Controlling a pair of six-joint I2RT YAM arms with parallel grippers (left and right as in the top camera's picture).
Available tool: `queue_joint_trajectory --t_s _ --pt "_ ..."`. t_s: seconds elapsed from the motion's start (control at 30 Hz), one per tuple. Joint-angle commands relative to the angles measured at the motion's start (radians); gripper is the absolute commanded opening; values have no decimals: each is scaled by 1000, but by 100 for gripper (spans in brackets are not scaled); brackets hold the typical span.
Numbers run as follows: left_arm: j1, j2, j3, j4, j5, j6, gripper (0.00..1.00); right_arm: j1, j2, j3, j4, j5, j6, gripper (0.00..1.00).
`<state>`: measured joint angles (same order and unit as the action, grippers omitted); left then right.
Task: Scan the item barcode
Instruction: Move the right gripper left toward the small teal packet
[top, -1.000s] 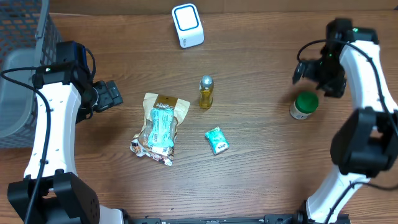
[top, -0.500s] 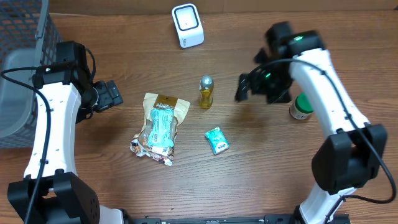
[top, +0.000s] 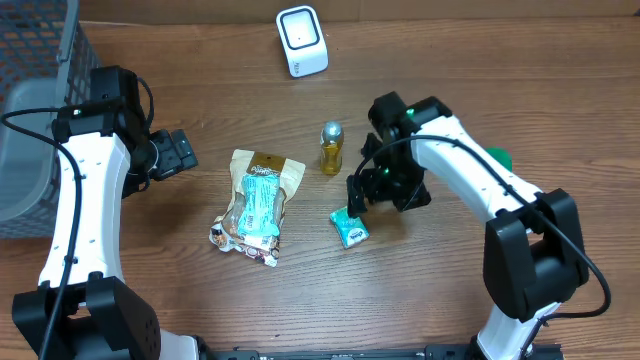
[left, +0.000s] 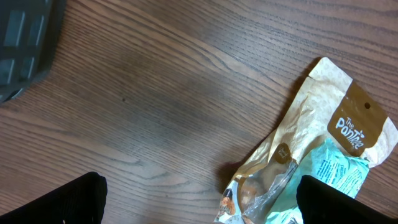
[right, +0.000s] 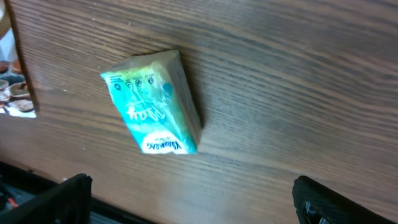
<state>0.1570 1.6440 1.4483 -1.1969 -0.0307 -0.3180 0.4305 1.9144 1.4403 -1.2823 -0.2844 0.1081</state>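
Teal soft packet flat on wooden bench, at 5 o'clock of yellow bottle | right fingers wide, empty, just above packet's 1 o'clock edge | left fingers wide, empty, 10 o'clock of brown snack pouch | white box-shaped scanner at bench's 12 o'clock

Teal packet flat on wooden table; pincer spread wide, touching nothing.
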Motion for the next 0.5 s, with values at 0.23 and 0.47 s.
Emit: queue_joint_trajectory --t_s 0.23,0.47 --pt "0 0 5 1 -2 0 100 37 5 -46 84 -6 -1 98" --pt "0 0 5 0 -2 0 100 59 5 -46 108 -32 -1 57"
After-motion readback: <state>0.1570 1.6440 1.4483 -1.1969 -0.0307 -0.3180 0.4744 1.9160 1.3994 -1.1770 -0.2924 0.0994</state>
